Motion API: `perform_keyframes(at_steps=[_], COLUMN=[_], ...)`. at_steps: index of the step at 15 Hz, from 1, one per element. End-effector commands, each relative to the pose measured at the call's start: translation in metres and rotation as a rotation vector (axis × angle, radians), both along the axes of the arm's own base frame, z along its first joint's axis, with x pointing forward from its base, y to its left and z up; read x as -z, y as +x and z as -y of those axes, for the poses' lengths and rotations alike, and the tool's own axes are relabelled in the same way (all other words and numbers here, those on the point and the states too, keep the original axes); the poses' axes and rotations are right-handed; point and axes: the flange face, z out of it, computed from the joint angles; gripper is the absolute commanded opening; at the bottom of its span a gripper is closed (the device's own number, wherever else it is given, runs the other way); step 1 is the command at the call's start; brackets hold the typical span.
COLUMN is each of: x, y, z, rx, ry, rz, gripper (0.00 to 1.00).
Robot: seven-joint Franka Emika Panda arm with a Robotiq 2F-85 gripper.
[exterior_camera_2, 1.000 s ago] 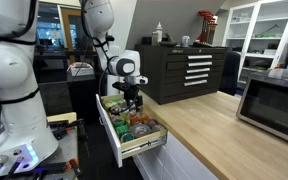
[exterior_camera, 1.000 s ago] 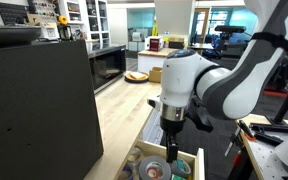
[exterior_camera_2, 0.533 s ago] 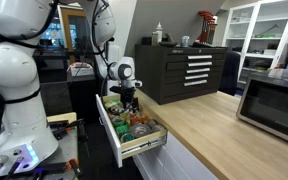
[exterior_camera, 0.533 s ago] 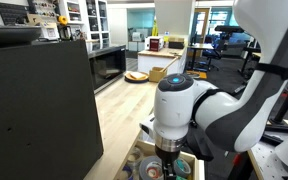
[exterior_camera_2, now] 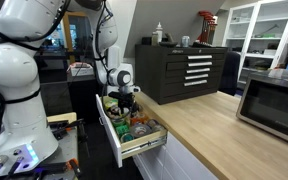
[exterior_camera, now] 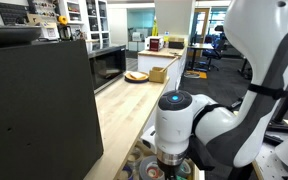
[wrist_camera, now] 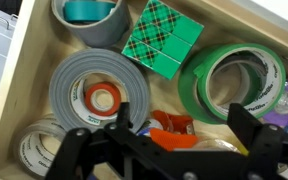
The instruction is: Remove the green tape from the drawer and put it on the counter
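In the wrist view the green tape (wrist_camera: pixel 196 90) lies flat in the drawer (wrist_camera: pixel 24 60) at the right, a ring with a hollow centre. My gripper (wrist_camera: pixel 184 138) is open and empty. It hovers just above the drawer's contents, and its right finger is close to the green tape. In an exterior view the gripper (exterior_camera_2: pixel 126 106) reaches down into the open white drawer (exterior_camera_2: pixel 124 152). The light-wood counter (exterior_camera_2: pixel 209 130) runs beside the drawer and also shows in the other exterior view (exterior_camera: pixel 119 100). There the arm hides the jaws.
The drawer also holds a silver-grey roll with an orange core (wrist_camera: pixel 84 80), a green plaid pack (wrist_camera: pixel 162 40), a teal-topped roll (wrist_camera: pixel 84 15), a pale roll (wrist_camera: pixel 34 150) and an orange item (wrist_camera: pixel 169 128). A microwave (exterior_camera_2: pixel 274 100) stands on the counter. A black drawer cabinet (exterior_camera_2: pixel 184 70) stands behind.
The arm has come down and moved along the drawer. The wrist now sits lower over the drawer's contents. The jaws stay open.
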Motion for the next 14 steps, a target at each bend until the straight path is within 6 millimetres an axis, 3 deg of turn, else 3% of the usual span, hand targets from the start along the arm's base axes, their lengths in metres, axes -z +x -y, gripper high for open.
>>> perform_keyframes(at_steps=[1,9,14], x=[0.002,0.002,0.006], y=[0.002,0.001,-0.007], z=[0.001,-0.001,-0.017], rx=[-0.066,-0.06,-0.106], ry=[0.049,0.024,0.014], rz=[0.012,0.003,0.006], gripper=[1.0,1.0,1.0])
